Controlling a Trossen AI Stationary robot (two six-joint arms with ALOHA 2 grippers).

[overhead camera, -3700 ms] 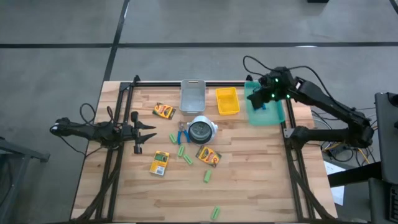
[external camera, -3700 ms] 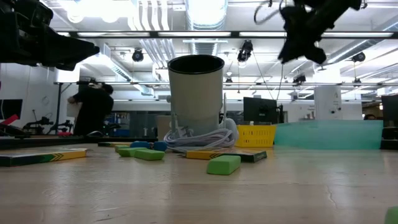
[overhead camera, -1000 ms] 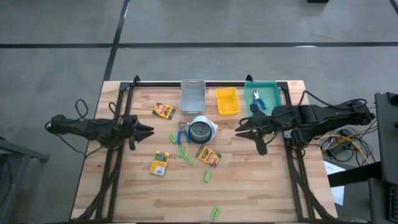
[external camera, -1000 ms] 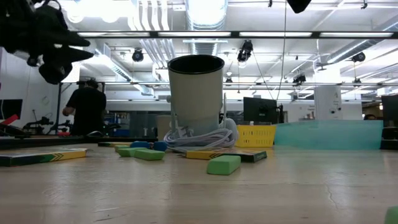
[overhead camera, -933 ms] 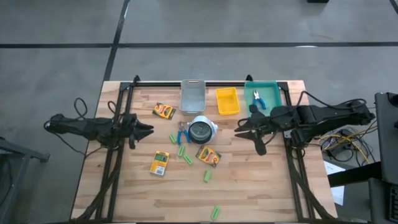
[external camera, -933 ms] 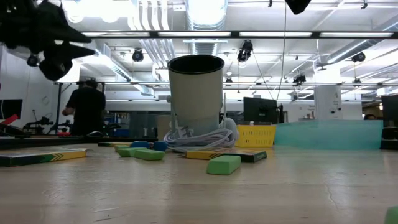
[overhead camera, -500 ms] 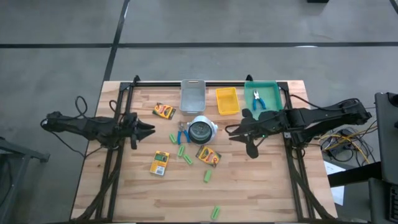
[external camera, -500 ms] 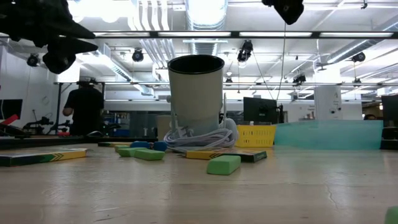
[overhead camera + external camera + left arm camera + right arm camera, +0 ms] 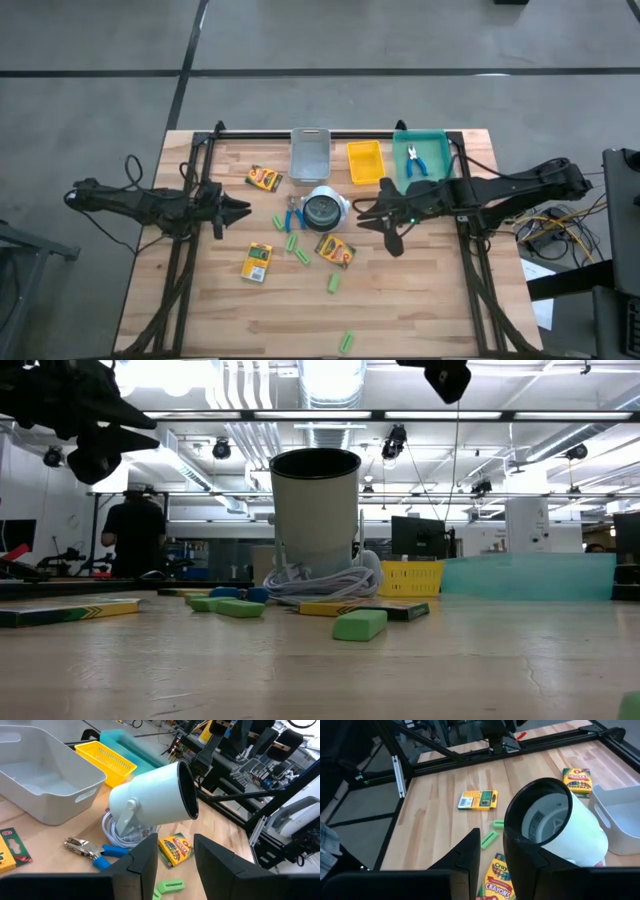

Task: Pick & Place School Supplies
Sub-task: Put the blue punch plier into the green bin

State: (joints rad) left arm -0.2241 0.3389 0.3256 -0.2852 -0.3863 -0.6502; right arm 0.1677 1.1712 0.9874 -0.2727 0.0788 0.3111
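Seen from above, crayon boxes, green sticks and pliers lie around the white cup, the right gripper open just right of it; left wrist view shows the left gripper open above the table's left.

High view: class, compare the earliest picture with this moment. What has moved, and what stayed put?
The right gripper left the teal bin, where blue-handled pliers now lie, and swung toward the white cup. The left gripper barely shifted. Crayon boxes and green sticks stayed.
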